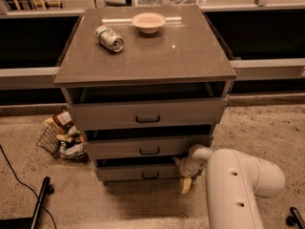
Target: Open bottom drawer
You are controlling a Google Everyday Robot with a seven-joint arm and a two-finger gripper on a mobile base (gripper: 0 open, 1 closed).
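One pale claw [185,178] on the white robot arm [238,185] hangs low, and it is spread wide open. Just left of it lies the bottom drawer [128,172], a narrow grey flat front with a small dark pull handle [150,175]. The claw is probably there to grip the drawer's front by its top edge. Speckled floor [133,204] below-left of it leaves sliding room.

Arm [238,185] extends from lower right, elbow bent. Gripper [184,176] sits low at its left end, angled downward.
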